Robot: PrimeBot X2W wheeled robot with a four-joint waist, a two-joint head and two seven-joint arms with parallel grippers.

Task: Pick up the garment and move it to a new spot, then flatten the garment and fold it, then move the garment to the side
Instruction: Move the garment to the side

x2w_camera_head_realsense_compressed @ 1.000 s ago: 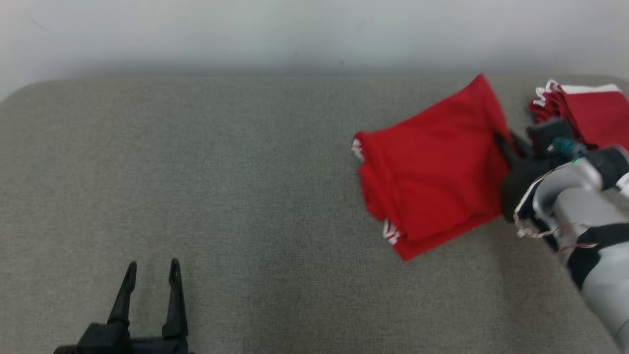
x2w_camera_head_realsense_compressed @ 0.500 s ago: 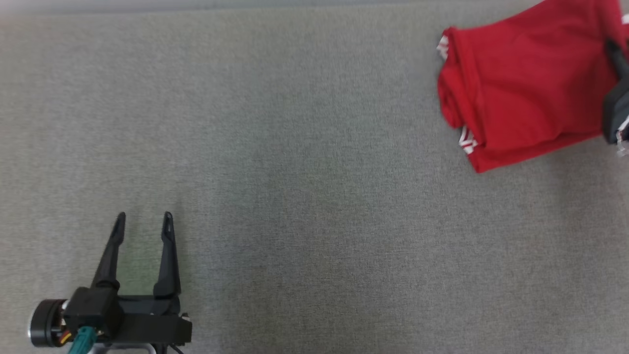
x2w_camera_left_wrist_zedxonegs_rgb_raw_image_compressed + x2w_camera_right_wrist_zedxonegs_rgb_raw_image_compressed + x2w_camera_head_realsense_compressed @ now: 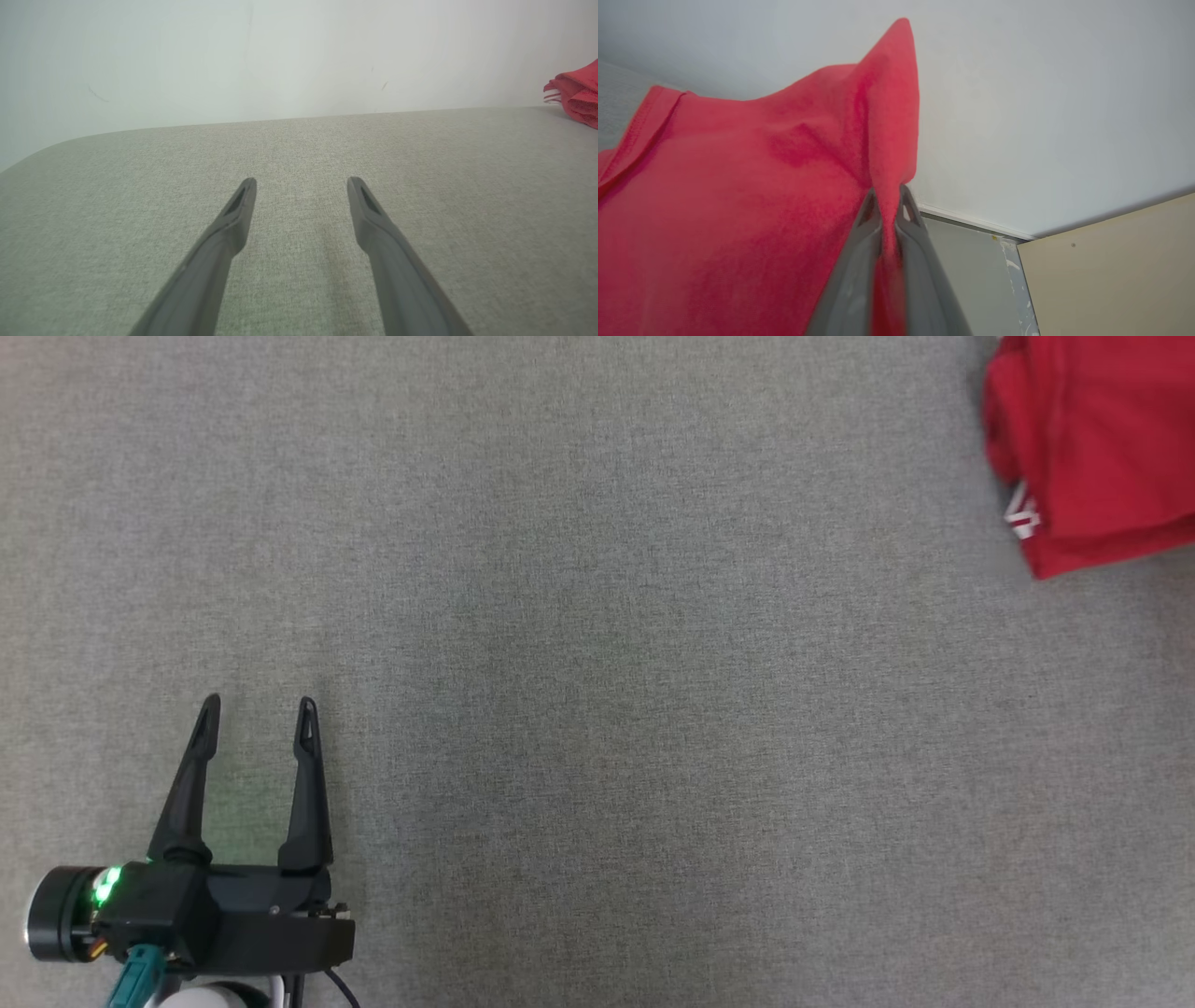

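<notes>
Surface: grey woven tabletop [image 3: 597, 709], bare across its middle and near edge; a pale wall [image 3: 280, 56] stands behind the far edge, and the far-left corner is rounded.
Garment: red garment [image 3: 1092, 448], folded into a layered packet with a scrap of white trim on its left side. It lies by the tabletop's right edge, toward the far side, and the head view cuts it off.
Right gripper: right gripper [image 3: 889, 189] is clamped on a thin pinched ridge at the garment's edge. The cloth peaks above the fingertips and spreads away to one side in the wrist view.
Left gripper: left gripper [image 3: 258, 702] sits by the near-left corner with jaws spread wide and nothing between them, fingers pointing at the far edge, well apart from the garment.
Step in hand: probably the last one, shifting the folded garment to the side.
Doing it well: the pinch looks thin, so it may hold the upper layers alone. Pull slowly and low along the tabletop, since the woven cover will drag on the bottom layers and could open the fold.
Set-down: finish with the whole packet on the tabletop, short of the right edge, and let go only once the lifted ridge has sunk flat.
Left arm's part: wait where it is, clear of the path.
</notes>
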